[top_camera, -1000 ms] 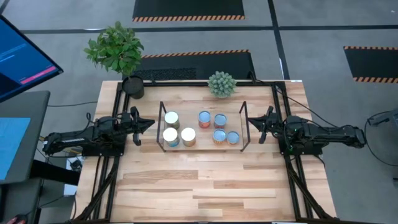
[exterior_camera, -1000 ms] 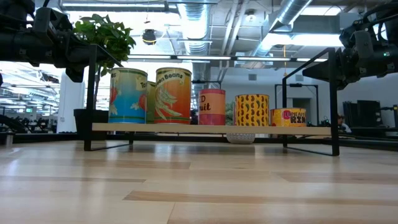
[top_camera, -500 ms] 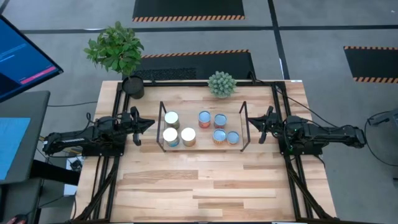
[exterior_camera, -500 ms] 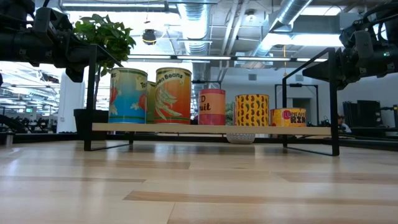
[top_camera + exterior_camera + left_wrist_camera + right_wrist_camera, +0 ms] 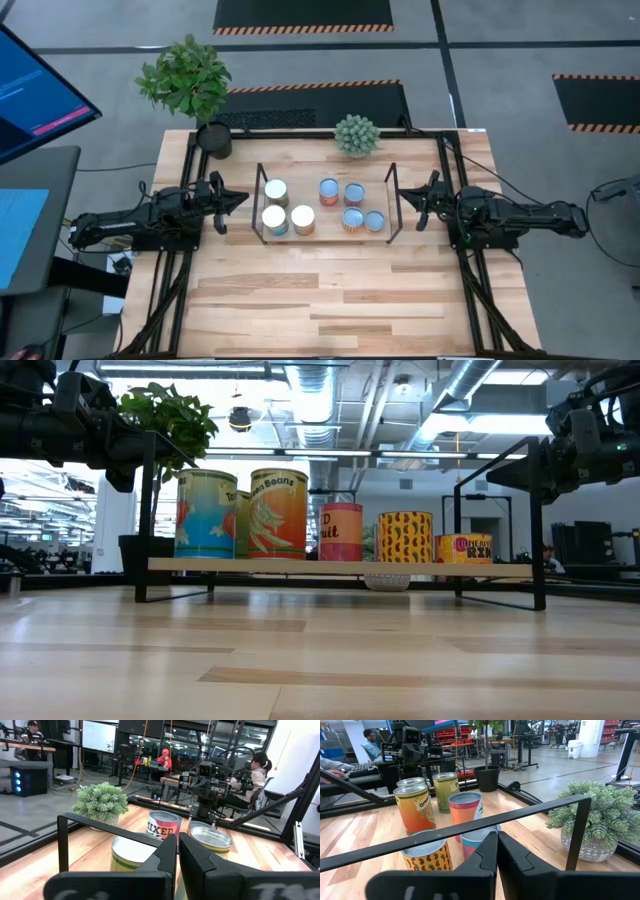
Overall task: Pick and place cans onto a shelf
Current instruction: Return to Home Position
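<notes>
Seven cans stand upright on their bases on the shelf (image 5: 320, 211), a low light-wood board with black wire end frames in the middle of the table. Three larger cans (image 5: 277, 192) are at its left, several smaller ones (image 5: 353, 194) at its right. In the low view they stand in a row on the board (image 5: 330, 568). My left gripper (image 5: 240, 198) is shut and empty, level, just outside the shelf's left end frame (image 5: 62, 837). My right gripper (image 5: 403, 196) is shut and empty, just outside the right end frame (image 5: 570, 837). Both hover above the table.
A black pot with a leafy plant (image 5: 214, 140) stands at the far left corner and a small succulent (image 5: 356, 135) behind the shelf. Black frame rails (image 5: 455, 250) run along both table sides. Bare plank tabletop (image 5: 320, 300) lies between the shelf and the near edge.
</notes>
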{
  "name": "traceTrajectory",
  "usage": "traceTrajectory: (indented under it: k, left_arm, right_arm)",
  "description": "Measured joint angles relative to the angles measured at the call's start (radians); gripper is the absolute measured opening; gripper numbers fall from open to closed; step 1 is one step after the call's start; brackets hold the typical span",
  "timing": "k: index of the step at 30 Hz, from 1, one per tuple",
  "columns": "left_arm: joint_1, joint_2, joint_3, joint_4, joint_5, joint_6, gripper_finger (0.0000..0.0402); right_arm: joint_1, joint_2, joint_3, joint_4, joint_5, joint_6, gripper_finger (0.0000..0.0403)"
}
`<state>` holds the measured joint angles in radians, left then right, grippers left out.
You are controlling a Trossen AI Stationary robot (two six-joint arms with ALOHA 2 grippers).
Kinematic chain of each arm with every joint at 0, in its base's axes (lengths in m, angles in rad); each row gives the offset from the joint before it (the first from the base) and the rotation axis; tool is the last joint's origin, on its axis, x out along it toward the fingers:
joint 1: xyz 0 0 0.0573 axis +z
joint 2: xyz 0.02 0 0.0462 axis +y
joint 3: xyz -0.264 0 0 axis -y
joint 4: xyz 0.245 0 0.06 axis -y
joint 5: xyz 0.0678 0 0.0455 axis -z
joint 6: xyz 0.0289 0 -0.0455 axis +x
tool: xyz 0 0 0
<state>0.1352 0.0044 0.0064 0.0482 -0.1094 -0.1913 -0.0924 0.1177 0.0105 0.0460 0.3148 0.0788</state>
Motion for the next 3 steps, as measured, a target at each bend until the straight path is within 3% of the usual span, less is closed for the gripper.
traceTrajectory:
  k: [3]
  left_arm:
    - [0.0, 0.0, 0.0, 0.0, 0.0, 0.0, 0.0008]
  right_arm:
    - [0.0, 0.0, 0.0, 0.0, 0.0, 0.0, 0.0033]
